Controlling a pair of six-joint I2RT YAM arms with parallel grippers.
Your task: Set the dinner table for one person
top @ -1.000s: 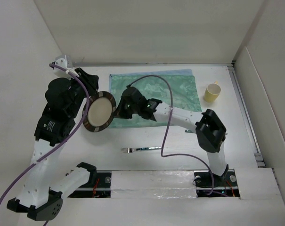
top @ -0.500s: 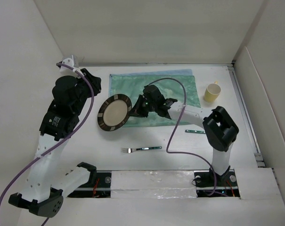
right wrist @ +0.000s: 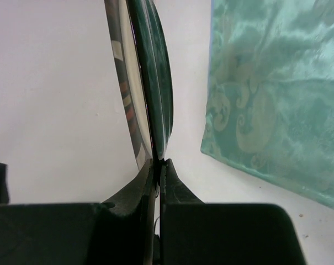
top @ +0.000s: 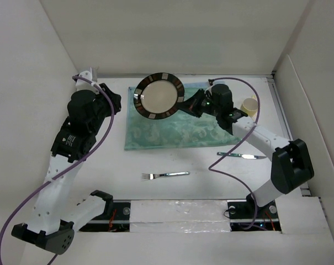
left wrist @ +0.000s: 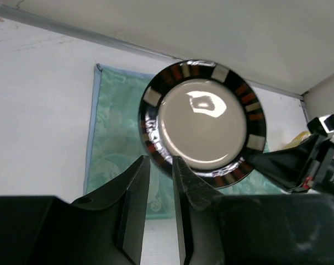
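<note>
The right gripper [top: 184,104] is pinched shut on the rim of the plate [top: 158,95]. It holds the plate up in the air, over the far left corner of the green mat [top: 178,130]. The plate sticks out to the left of the gripper, and its face is tipped up toward the top camera, so it is not flat. In the right wrist view the plate is thin and edge-on, and it runs straight out from between the two fingers. The middle of the mat lies lower down and closer to the robot than the plate does. That is the thing to watch: the plate most likely has to come back toward the robot, tip flat, and go down onto the mat. The right arm has the plate, so it is the one to do that. The left gripper [top: 109,99] waits off to the left, apart from the plate, with a thin gap between its fingers and nothing in them. A fork [top: 165,175] and a knife [top: 241,155] lie on the white dinner table [top: 100,182], just past the near edge of the mat. A yellow cup [top: 248,107] stands past its far right corner.
</note>
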